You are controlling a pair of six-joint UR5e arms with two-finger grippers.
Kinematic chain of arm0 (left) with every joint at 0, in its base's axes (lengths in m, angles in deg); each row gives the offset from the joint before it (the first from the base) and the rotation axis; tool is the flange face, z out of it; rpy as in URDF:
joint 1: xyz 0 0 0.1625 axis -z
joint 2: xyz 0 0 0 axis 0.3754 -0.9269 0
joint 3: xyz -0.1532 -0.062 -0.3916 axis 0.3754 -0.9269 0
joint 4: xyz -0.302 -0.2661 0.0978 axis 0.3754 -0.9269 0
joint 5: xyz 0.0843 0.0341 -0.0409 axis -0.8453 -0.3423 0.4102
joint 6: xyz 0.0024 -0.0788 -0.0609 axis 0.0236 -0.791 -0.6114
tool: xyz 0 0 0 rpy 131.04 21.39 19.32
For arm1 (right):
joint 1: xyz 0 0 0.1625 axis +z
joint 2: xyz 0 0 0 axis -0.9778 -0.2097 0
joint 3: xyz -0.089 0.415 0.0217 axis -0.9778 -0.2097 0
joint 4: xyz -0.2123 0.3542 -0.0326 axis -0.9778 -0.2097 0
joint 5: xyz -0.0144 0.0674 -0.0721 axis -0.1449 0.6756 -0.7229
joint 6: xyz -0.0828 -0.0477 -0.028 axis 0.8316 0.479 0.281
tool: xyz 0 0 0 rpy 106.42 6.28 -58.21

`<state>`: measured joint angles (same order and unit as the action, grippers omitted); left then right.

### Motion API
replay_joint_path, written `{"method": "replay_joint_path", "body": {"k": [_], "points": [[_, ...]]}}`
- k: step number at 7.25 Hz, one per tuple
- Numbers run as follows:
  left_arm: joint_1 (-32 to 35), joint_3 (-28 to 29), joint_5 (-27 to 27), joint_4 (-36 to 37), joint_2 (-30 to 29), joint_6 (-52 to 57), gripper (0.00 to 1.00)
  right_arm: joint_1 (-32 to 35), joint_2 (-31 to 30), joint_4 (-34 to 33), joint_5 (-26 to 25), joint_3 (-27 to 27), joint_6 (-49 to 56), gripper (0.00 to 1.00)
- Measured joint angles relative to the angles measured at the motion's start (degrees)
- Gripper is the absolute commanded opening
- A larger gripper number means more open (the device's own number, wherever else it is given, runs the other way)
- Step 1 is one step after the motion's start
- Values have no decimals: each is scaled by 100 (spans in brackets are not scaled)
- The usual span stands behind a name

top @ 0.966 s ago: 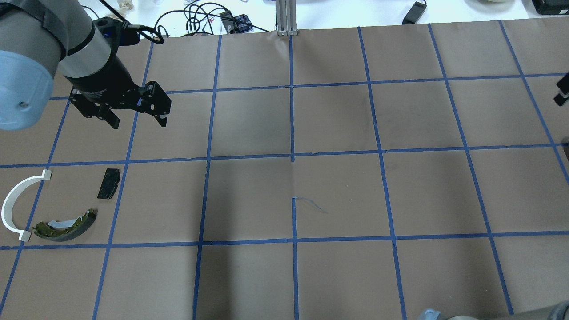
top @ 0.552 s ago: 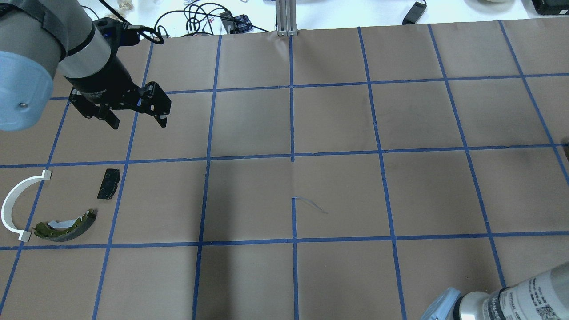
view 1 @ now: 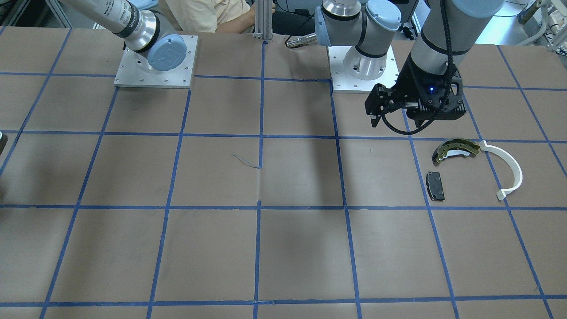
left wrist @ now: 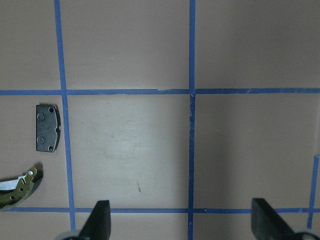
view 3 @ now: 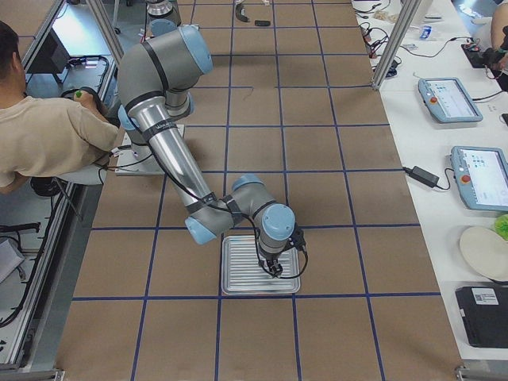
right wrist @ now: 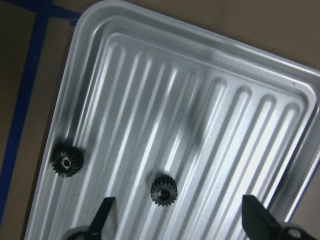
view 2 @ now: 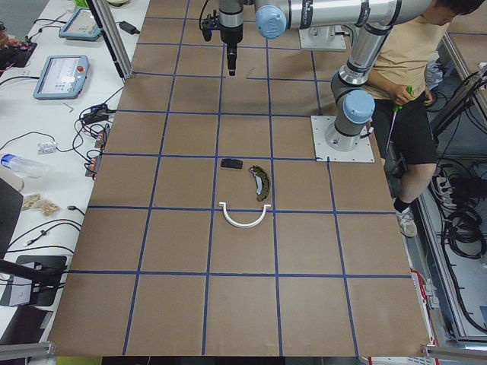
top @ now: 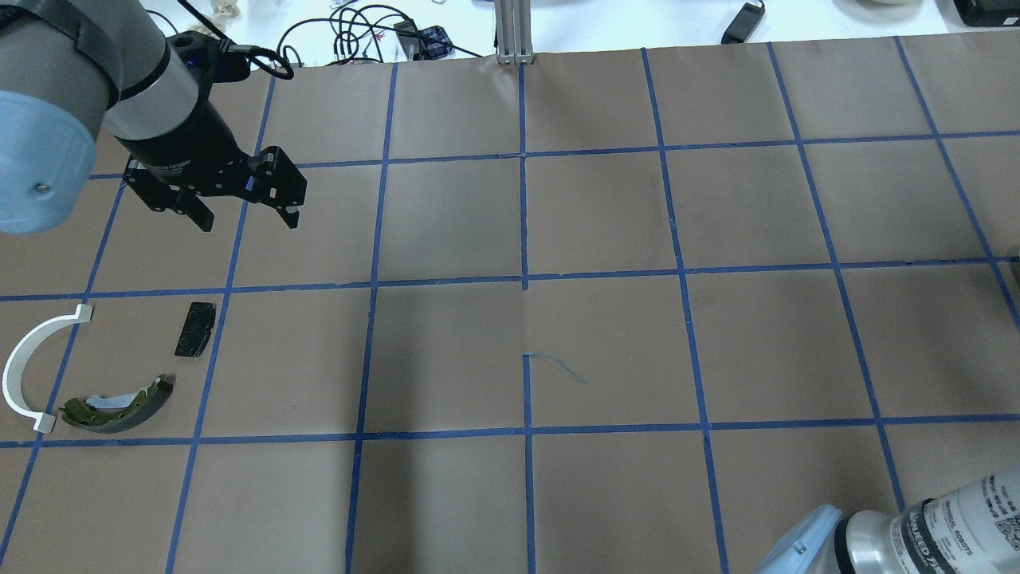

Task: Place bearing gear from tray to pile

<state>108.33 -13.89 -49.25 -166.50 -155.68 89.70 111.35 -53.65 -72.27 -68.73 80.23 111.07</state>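
Two small black bearing gears [right wrist: 68,163] [right wrist: 163,190] lie apart on the ribbed metal tray [right wrist: 210,90]. My right gripper [right wrist: 180,222] is open and empty above the tray, its fingers on either side of the nearer gear; the exterior right view shows it over the tray [view 3: 238,274]. The pile lies far off on the table's left side: an olive-gold brake shoe [top: 119,406], a white arc [top: 28,363] and a black pad [top: 195,328]. My left gripper [top: 247,217] is open and empty, hanging above the table beyond the pile.
The table is brown paper with a blue tape grid [top: 526,279]. Cables [top: 358,32] and an aluminium post [top: 514,32] stand at the far edge. A seated person [view 3: 48,143] is beside the robot bases. The tray is outside the overhead view.
The right arm's elbow has swung into the overhead view's lower right corner, and its gripper has left the right edge. The left arm and the pile have not moved.
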Motion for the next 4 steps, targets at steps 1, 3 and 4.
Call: {"method": "replay_joint_path", "body": {"k": [1,3,4], "points": [[1,0,-10,22,-2,2,100,-16,45,-19,5,45,9,84],[2,-2,-31,42,-4,3,100,-22,65,-190,-2,243,6,72],[2,-3,-37,42,-4,3,100,-23,66,-308,-8,313,-1,68]]}}
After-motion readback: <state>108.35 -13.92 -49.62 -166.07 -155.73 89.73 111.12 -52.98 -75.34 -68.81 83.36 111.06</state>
